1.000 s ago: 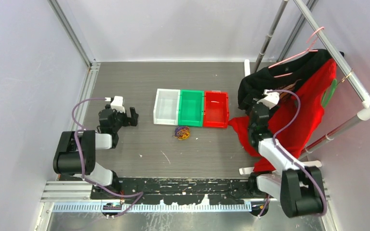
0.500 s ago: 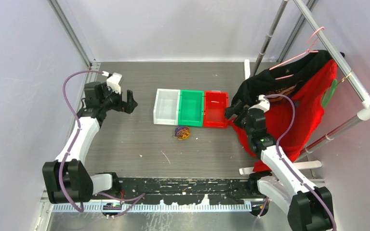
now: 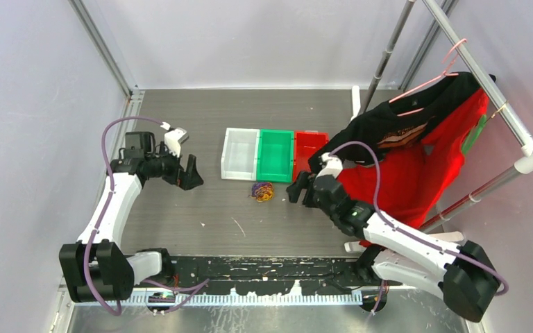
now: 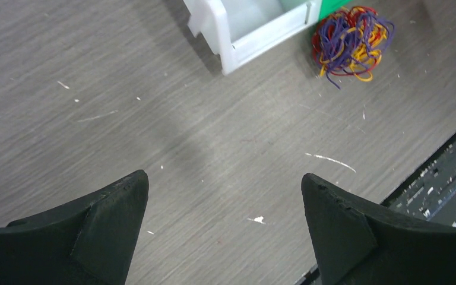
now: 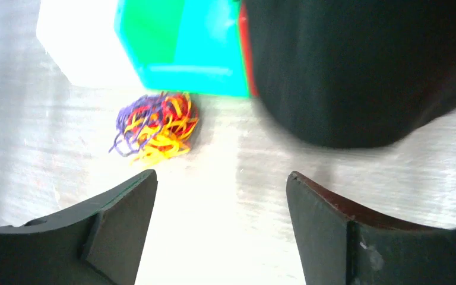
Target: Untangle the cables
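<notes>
Between the two claws, just beyond the right fingertips, the cables [image 3: 262,191] sit as one tight ball of purple, orange-yellow and red strands on the table [image 3: 201,208], just beside the white bin [image 3: 240,154] and green bin [image 3: 275,156]. The left gripper [image 3: 189,177] and right gripper [image 3: 296,191] are both spread wide and grip nothing. This looks like the approach step, with untangling not yet begun. Next, each claw should probably close on a different strand at opposite sides and draw apart.

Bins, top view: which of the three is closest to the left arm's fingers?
The white bin, at the row's left end; the green bin and red bin lie beyond it.
</notes>
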Robot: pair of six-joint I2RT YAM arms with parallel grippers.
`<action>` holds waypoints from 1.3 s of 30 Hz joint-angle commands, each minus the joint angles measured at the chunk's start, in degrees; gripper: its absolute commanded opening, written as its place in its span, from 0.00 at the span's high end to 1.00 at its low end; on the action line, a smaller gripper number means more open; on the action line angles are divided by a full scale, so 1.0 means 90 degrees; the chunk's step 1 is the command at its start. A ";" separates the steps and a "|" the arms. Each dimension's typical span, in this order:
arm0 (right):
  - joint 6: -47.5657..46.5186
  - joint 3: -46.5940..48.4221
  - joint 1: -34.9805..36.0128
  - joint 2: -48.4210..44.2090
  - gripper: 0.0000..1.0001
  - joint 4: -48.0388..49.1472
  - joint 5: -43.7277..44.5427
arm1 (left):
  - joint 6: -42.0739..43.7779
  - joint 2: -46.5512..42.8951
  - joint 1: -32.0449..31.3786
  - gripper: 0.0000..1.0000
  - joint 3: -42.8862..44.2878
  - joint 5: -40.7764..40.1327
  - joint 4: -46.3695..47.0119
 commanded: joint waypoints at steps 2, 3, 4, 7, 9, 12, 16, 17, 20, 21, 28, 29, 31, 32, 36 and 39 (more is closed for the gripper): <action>0.0410 0.0357 0.1262 0.0527 0.18 0.0265 0.1106 | 0.0359 -0.0173 0.0042 0.00 0.0239 0.0473 -0.0580; 0.0442 0.0525 0.1454 0.0739 0.19 0.0320 0.1177 | 0.0371 -0.0185 0.0033 0.00 0.0242 0.0490 -0.0595; 0.0471 0.0612 0.1611 0.0962 0.21 0.0365 0.1209 | 0.0367 -0.0190 0.0038 0.01 0.0238 0.0514 -0.0609; 0.0534 0.1134 0.1794 0.1743 0.24 0.0563 0.1091 | 0.0390 -0.0216 0.0037 0.02 0.0252 0.0526 -0.0675; 0.0574 0.1415 0.1804 0.2185 0.26 0.0688 0.0985 | 0.0404 -0.0247 0.0033 0.03 0.0260 0.0524 -0.0745; 0.0530 0.1577 0.1799 0.2688 0.31 0.1017 0.0908 | 0.0510 -0.0322 0.0035 0.04 0.0283 0.0550 -0.0899; 0.0493 0.1837 0.1807 0.3110 0.43 0.0985 0.0776 | 0.0643 -0.0467 0.0036 0.05 0.0291 0.0605 -0.1034; 0.0492 0.1869 0.1799 0.3176 0.44 0.0988 0.0764 | 0.0671 -0.0495 0.0040 0.05 0.0293 0.0621 -0.1058; 0.0494 0.1922 0.1799 0.3340 0.46 0.0977 0.0858 | 0.0766 -0.0574 0.0033 0.05 0.0300 0.0701 -0.1066; 0.0491 0.1928 0.1803 0.3386 0.47 0.0995 0.0881 | 0.0779 -0.0574 0.0032 0.06 0.0294 0.0736 -0.1066; 0.0439 0.2107 0.1803 0.3695 0.63 0.1060 0.1025 | 0.0899 -0.0509 0.0027 0.06 0.0304 0.1034 -0.1325; 0.0414 0.2149 0.1804 0.3753 0.67 0.1069 0.1008 | 0.0914 -0.0493 0.0026 0.06 0.0309 0.1095 -0.1359; 0.0366 0.2218 0.1803 0.3844 0.78 0.1065 0.0907 | 0.0954 -0.0449 0.0030 0.06 0.0330 0.1216 -0.1422; 0.0353 0.2238 0.1799 0.3880 0.85 0.1070 0.0857 | 0.0976 -0.0432 0.0027 0.07 0.0337 0.1264 -0.1448; 0.0326 0.2205 0.1808 0.3834 0.99 0.1207 0.0499 | 0.1057 -0.0365 0.0012 0.07 0.0352 0.1427 -0.1565; 0.0317 0.2082 0.1862 0.3656 0.99 0.1440 0.0046 | 0.1066 -0.0289 -0.0046 0.08 0.0333 0.1516 -0.1575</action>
